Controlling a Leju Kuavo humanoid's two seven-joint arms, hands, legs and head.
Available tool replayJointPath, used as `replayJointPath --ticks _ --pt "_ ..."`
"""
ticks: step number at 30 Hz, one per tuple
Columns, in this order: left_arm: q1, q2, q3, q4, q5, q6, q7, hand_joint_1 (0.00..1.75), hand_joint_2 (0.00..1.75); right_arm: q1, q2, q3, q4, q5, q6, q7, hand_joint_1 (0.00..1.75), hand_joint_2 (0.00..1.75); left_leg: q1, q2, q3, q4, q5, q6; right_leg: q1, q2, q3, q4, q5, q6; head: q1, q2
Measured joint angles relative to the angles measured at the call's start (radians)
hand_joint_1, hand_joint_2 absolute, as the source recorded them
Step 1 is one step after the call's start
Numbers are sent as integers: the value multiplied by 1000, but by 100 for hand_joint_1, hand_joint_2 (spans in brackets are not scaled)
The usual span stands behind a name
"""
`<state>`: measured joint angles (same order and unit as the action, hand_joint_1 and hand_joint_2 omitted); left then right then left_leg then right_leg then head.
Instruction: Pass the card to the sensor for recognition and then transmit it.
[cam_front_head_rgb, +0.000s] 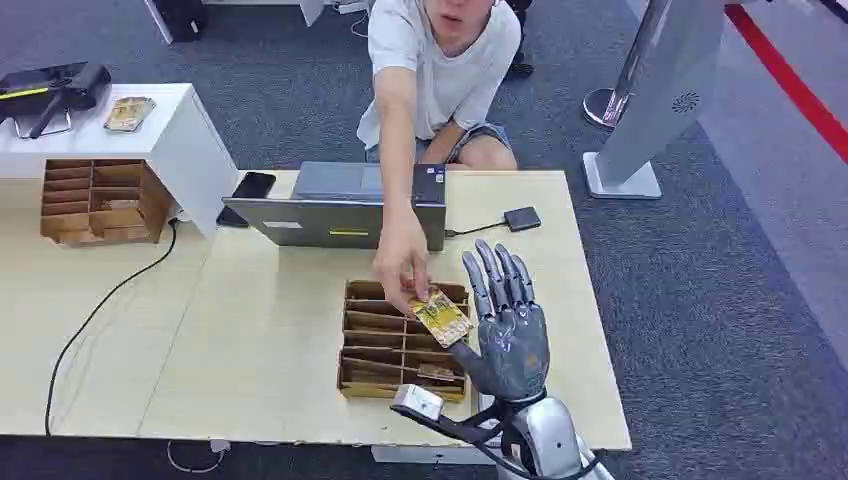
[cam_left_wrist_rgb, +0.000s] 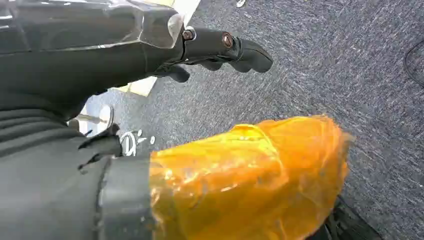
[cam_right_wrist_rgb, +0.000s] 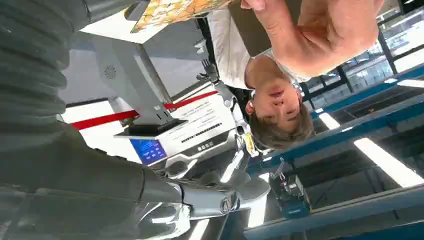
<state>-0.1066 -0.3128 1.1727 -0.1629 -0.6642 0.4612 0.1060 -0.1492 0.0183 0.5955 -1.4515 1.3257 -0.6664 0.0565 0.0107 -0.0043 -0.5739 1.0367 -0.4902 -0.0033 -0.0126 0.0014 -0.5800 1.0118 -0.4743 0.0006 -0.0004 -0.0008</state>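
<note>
The card (cam_front_head_rgb: 441, 317), yellow and patterned, sits above the right side of the brown cardboard organiser (cam_front_head_rgb: 400, 352), near the tabletop's (cam_front_head_rgb: 270, 330) front edge. A person's hand (cam_front_head_rgb: 402, 265) pinches its upper end, and its lower right edge meets the thumb side of the right hand (cam_front_head_rgb: 507, 325), whose fingers stand straight and apart, pointing toward the far edge; that hand does not grip the card. Behind the organiser stands a grey laptop (cam_front_head_rgb: 340, 208), with a small black sensor (cam_front_head_rgb: 522, 218) to its right. The left hand (cam_left_wrist_rgb: 150, 90) hangs over grey carpet, fingers loosely curled, holding nothing.
</note>
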Motion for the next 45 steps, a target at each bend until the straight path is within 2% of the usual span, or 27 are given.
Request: replayJointPath --ticks 1,2,15,31,36,42,45 --pt "0 0 0 0 1 0 0 0 0 -1 0 1 1 -5 0 -2 157 175 0 0 0 0 0 0 0 0 0 0 0 0 0 0" --pt "0 0 0 0 2 1 1 0 0 -1 0 2 3 -7 0 -4 173 175 0 0 0 0 0 0 0 0 0 0 0 0 0 0" --pt "0 -3 0 0 27 34 26 0 0 -25 16 39 18 -80 0 -38 175 175 0 0 0 0 0 0 0 0 0 0 0 0 0 0" --pt "0 -5 1 0 35 39 21 0 0 -40 20 54 24 -112 -1 -38 175 175 0 0 0 0 0 0 0 0 0 0 0 0 0 0" --pt "0 -5 1 0 36 35 11 0 0 -21 19 54 2 -224 -1 -74 175 175 0 0 0 0 0 0 0 0 0 0 0 0 0 0" --pt "0 -5 1 0 36 35 10 0 0 -21 18 54 1 -229 -1 -76 175 175 0 0 0 0 0 0 0 0 0 0 0 0 0 0" --pt "0 -5 1 0 40 33 6 0 0 -1 13 54 -26 -303 1 -102 175 175 0 0 0 0 0 0 0 0 0 0 0 0 0 0"
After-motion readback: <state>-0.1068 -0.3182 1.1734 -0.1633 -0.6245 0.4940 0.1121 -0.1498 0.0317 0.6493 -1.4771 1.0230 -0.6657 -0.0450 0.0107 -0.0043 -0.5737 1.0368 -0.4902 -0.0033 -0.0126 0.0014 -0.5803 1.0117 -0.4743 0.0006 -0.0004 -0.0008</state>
